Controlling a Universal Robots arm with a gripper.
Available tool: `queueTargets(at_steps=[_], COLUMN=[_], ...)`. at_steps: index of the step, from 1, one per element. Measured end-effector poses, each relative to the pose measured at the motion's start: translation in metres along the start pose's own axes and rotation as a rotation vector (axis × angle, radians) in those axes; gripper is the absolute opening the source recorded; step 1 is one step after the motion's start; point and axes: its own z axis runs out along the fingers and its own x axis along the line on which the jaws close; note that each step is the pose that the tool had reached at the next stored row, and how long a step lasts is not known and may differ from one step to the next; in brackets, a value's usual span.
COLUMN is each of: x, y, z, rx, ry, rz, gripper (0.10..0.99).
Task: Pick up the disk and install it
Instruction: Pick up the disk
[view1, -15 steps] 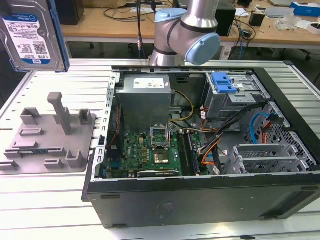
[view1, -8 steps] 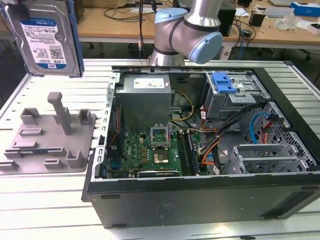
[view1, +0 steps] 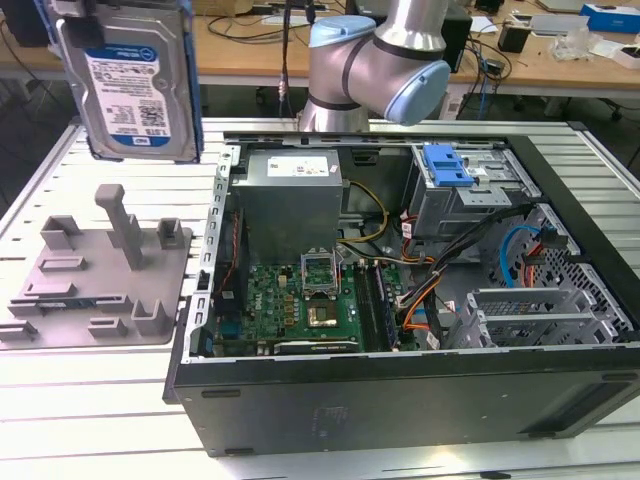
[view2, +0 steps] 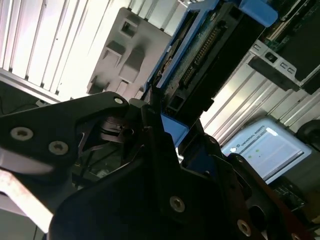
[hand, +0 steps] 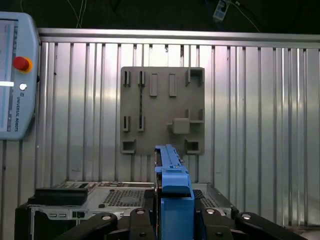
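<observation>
The disk (view1: 130, 95), a silver drive with a white-and-blue label in a blue carrier, hangs upright in the air at the exterior view's upper left, above the grey fixture plate (view1: 95, 270). In the first wrist view my gripper (hand: 172, 216) is shut on the disk's blue carrier edge (hand: 172, 182), with the black fingers pressing on both sides. The second wrist view shows the disk's connector end (view2: 207, 47) sticking out past the gripper (view2: 167, 127). The open computer case (view1: 535, 362) lies to the exterior view's right of the disk.
A grey drive cage with a blue latch (view1: 447, 165) sits at the case's far right corner. The power supply (view1: 290, 195), motherboard (view1: 300, 300) and cables fill the case. The robot arm's base (view1: 375, 65) stands behind the case. A teach pendant (hand: 15, 75) lies beside the slatted table (hand: 250, 100).
</observation>
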Motion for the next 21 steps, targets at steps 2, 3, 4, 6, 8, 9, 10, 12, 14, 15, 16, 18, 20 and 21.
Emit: queueTargets(at_steps=[2,3,4,6,8,9,10,12,14,15,16,18,20,21], x=[0.0067,0.009,0.0106,0.0156,0.0193,0.0214,0.0229,0.0268,0.0309,0.0323,0.0336,0.0396,0.0424,0.0441], y=[-0.019,-0.0256,-0.0303,-0.045,-0.0554,-0.0612,-0.0655,-0.0774,-0.0904,-0.0948,-0.0995,-0.1215,-0.1322,-0.1388], z=[-0.001,-0.0013,-0.0016,-0.0023,-0.0029,-0.0032,-0.0034,-0.0041,-0.0048,-0.005,-0.0053,-0.0064,-0.007,-0.0073], rx=[-0.005,-0.006,-0.007,-0.01,-0.011,-0.012,-0.012,-0.012,-0.012,-0.012,-0.012,-0.012,-0.012,-0.012], ry=[-0.0001,-0.0001,-0.0001,-0.0002,0.0,0.0004,0.0008,0.0022,0.0027,0.0026,0.0028,0.0034,0.0036,0.0036], rz=[0.0,0.0,0.0,0.0,0.0,0.0,0.0,0.0,0.0,0.0,0.0,0.0,0.0,0.0], gripper=[0.369,0.369,0.369,0.369,0.369,0.369,0.369,0.369,0.369,0.369,0.369,0.369,0.369,0.369])
